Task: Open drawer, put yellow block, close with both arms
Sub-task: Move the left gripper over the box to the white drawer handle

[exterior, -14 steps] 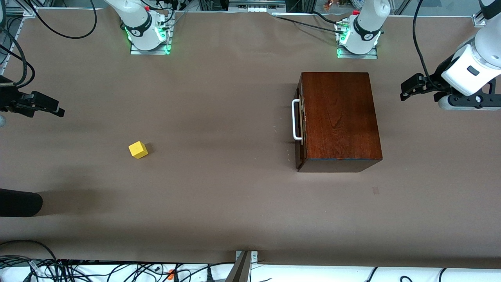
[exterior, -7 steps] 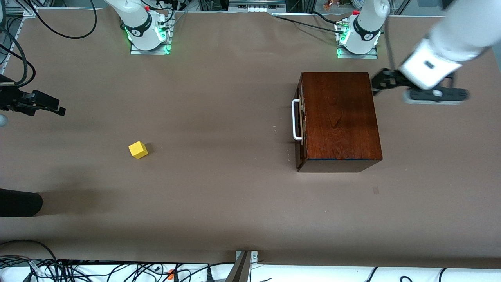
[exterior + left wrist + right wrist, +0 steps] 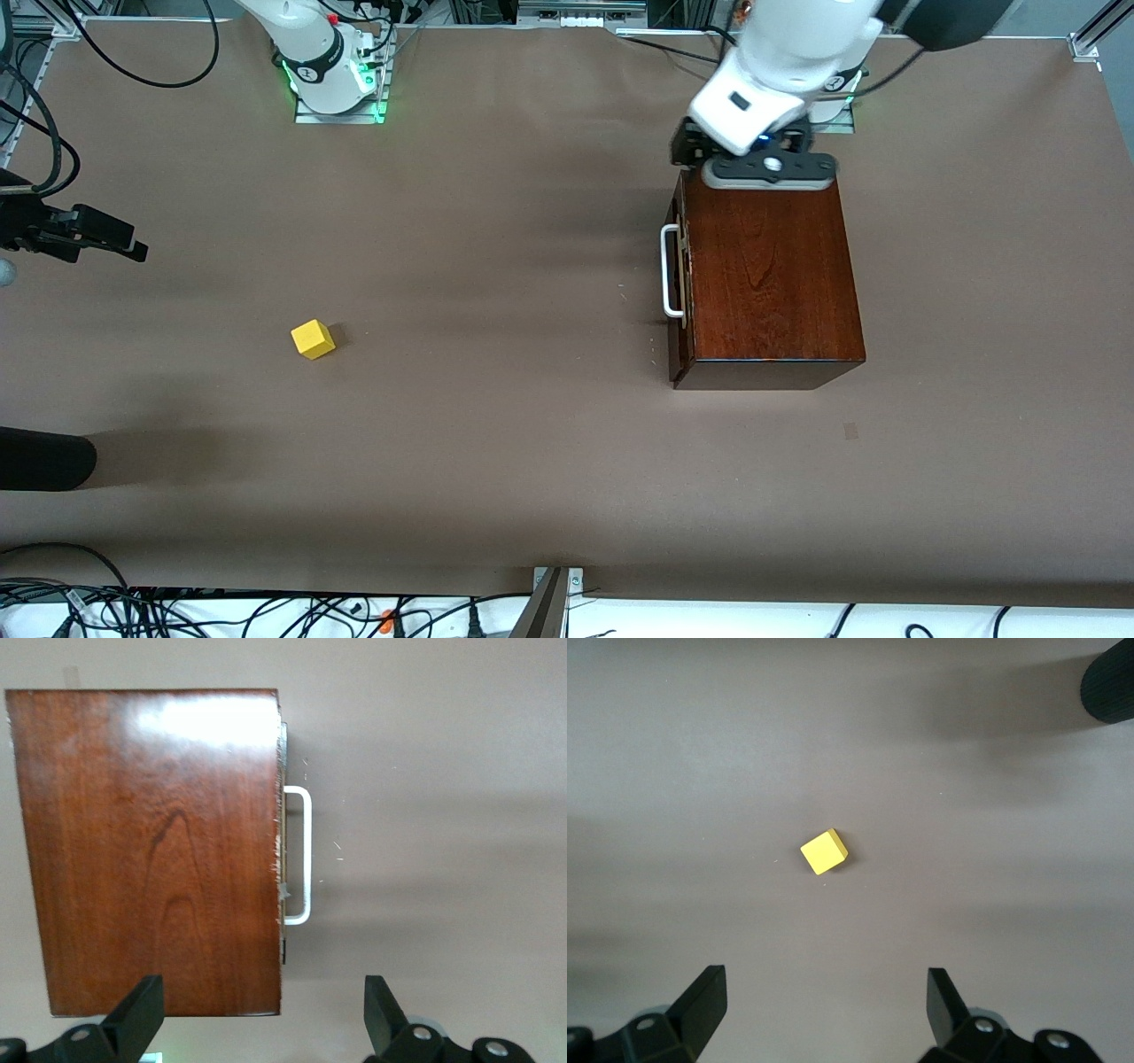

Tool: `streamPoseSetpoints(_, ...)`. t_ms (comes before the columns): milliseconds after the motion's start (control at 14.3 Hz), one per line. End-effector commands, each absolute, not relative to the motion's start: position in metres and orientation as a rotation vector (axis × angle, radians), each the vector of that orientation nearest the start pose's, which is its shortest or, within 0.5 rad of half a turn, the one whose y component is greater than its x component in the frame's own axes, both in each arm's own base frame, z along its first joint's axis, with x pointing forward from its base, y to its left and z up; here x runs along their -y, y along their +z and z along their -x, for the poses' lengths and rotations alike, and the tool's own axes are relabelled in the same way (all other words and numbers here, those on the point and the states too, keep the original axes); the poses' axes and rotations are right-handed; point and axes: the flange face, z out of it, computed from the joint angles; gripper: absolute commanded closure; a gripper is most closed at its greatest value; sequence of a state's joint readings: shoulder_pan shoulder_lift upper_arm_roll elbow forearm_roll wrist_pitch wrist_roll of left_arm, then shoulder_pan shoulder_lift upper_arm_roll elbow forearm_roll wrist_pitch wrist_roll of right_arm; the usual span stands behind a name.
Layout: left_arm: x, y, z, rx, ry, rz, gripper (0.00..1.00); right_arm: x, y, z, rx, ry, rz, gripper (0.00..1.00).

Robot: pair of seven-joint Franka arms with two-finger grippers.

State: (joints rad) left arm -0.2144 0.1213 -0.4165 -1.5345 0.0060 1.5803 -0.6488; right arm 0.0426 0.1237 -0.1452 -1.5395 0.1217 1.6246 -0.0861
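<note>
Nearest the front camera sits the small bright yellow cube (image 3: 313,339), well apart from the glossy reddish-brown wooden box (image 3: 766,275) toward the left arm's end; it looks light, rigid, easily pinched across flat faces. The box's drawer appears shut; its white U-shaped bar handle (image 3: 671,271) is the hold. The left gripper (image 3: 259,1028) hovers spread over the box's farthest edge; the right gripper (image 3: 824,1014) hangs spread above the cube

White arms (image 3: 780,53) — grey-black joints, black fingers (image 3: 133,1019) (green-lit bases).
</note>
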Motion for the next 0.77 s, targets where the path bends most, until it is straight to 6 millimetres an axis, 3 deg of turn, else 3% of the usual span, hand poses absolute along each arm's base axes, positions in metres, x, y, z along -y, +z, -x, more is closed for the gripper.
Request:
streamPoseSetpoints(0,0.374,0.562,-0.476,0.042,0.097,3.078,0.00,0.044,0.581,-0.590,-0.030,0.043,3.034,0.00)
streamPoseSetpoints(210,0.390,0.531,-0.483,0.003,0.087,3.061,0.00,0.044,0.580,-0.589,-0.032,0.057,3.032,0.00)
streamPoseSetpoints(280,0.407,0.516,-0.477,-0.045,0.085,3.035,0.00,0.044,0.580,-0.589,-0.032,0.057,3.032,0.00)
streamPoseSetpoints(701,0.438,0.436,-0.485,-0.177,0.077,2.943,0.00,0.043,0.579,-0.589,-0.034,0.057,3.033,0.00)
